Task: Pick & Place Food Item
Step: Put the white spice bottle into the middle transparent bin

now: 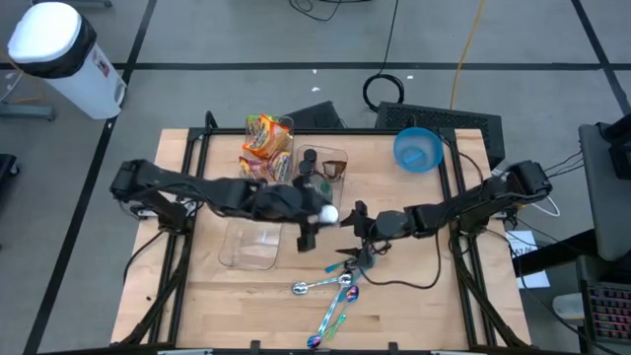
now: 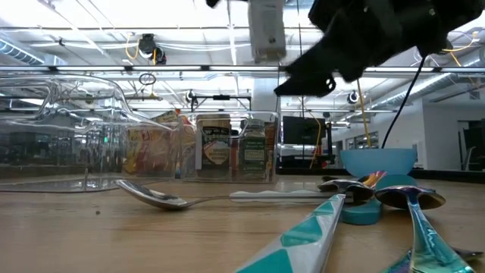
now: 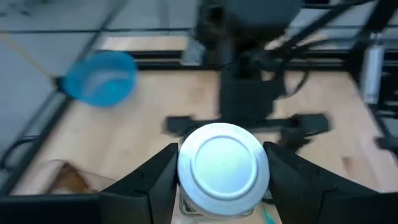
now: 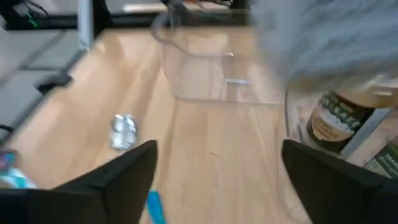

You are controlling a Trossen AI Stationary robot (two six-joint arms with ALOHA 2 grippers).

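Two arms meet over the middle of the surface (image 1: 414, 296). My left hand (image 1: 317, 219) is closed on a jar (image 1: 326, 212) with a white lid (image 3: 222, 167); in the left wrist view one finger (image 3: 155, 180) sits against each side of the jar just below the lid. The jar is held in the air above the surface, clear of it, as the low view shows, and it hangs between the clear tray (image 1: 251, 245) and my right hand (image 1: 357, 219).

My right hand is just beside the jar, facing it, with the fingers spread wide and nothing between them. In the right wrist view its two fingers (image 4: 127, 168) stand far apart over bare wood.

Layout of the surface:
- Bin (image 1: 320, 168), clear, at the far middle, holding jars of food.
- Snack bag (image 1: 266, 146), just beside the bin, on its left.
- Clear tray, lying near the left arm.
- Blue bowl (image 1: 418, 148), at the far right.
- Spoons (image 1: 330, 296), several, lying at the near middle; one silver, others with blue patterned handles.

White bin (image 1: 59, 54) stands on the floor, well apart from the surface, at the far left
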